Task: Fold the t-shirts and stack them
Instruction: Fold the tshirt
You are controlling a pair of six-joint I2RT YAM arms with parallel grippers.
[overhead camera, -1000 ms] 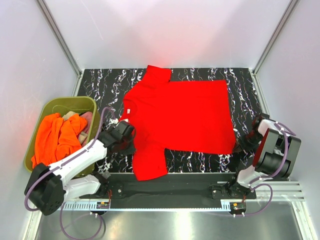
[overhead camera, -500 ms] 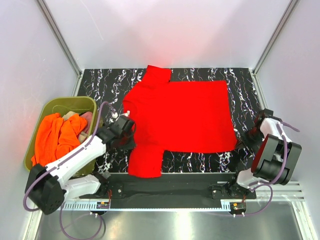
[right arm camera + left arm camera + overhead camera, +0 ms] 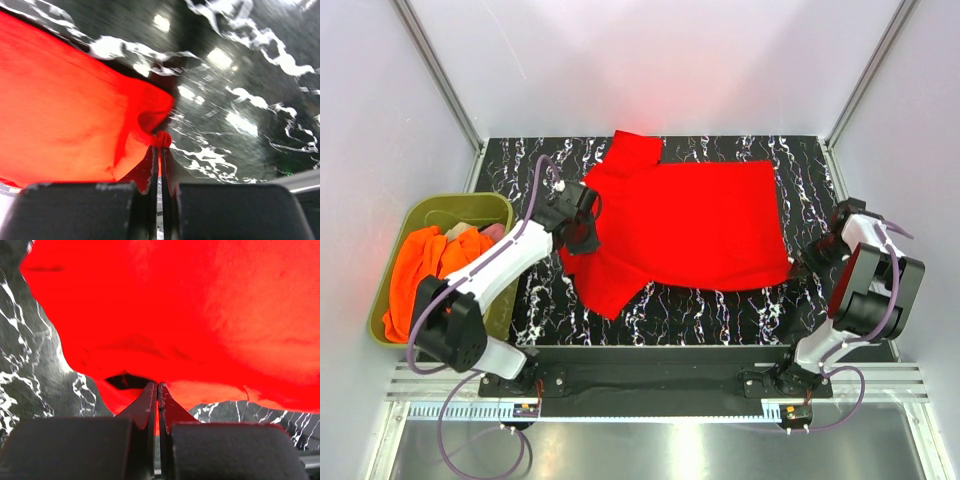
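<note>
A bright red t-shirt (image 3: 690,220) lies spread on the black marbled table (image 3: 720,310), its near left part folded over toward the middle. My left gripper (image 3: 582,222) is shut on the shirt's left edge; in the left wrist view red cloth (image 3: 200,315) is pinched between the closed jaws (image 3: 158,386). At the shirt's near right corner my right gripper (image 3: 807,262) is shut on a small bunch of cloth (image 3: 162,138). An orange t-shirt (image 3: 430,275) and a beige one (image 3: 470,232) lie crumpled in the tub.
An olive-green tub (image 3: 445,208) stands at the table's left edge, beside the left arm. White walls with metal posts close in the back and both sides. A black rail (image 3: 660,365) runs along the near edge by the arm bases.
My left gripper has carried the shirt's near left part up and away from the front edge, folding it inward. The right gripper has shifted slightly farther from the near edge with its corner.
</note>
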